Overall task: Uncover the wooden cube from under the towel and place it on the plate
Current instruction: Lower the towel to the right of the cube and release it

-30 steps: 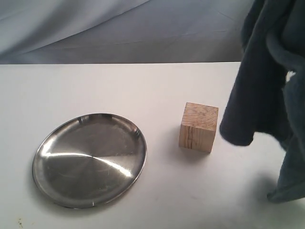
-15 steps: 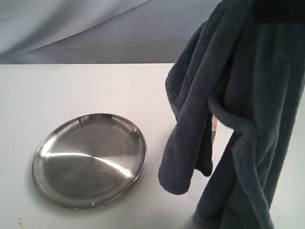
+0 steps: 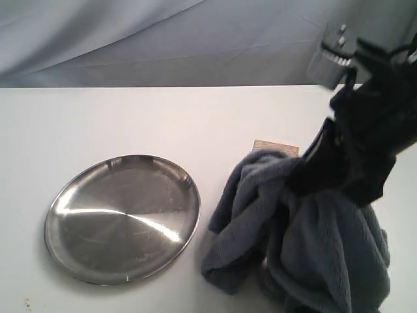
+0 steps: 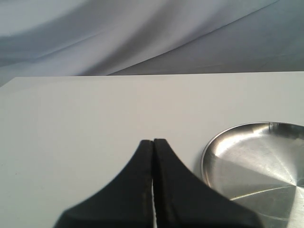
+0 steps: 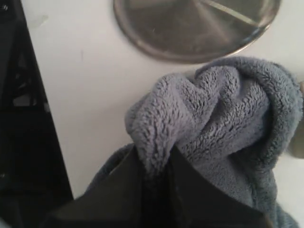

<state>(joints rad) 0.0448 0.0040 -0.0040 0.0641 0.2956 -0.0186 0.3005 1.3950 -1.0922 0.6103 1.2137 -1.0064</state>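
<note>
The blue-grey towel [image 3: 306,241] lies heaped on the white table, right of the shiny steel plate [image 3: 122,218]. Only a thin strip of the wooden cube's top [image 3: 275,145] shows behind the heap; the towel hides the rest. My right gripper [image 3: 311,175] reaches down from the upper right and is shut on a fold of the towel [image 5: 199,114], as the right wrist view shows at the gripper [image 5: 154,164]. Beyond the fold lies the plate [image 5: 194,28]. My left gripper [image 4: 153,143] is shut on nothing above bare table, beside the plate [image 4: 259,166]. It is out of the exterior view.
The white table [image 3: 163,117] ends at a straight far edge, with a draped grey-blue backdrop [image 3: 195,39] behind it. A black frame [image 5: 23,118] stands past the table's edge in the right wrist view.
The towel hung high at the right with the cube bare. It then swung left in front of the cube and now lies slumped on the table in front of it. The plate stayed put.
</note>
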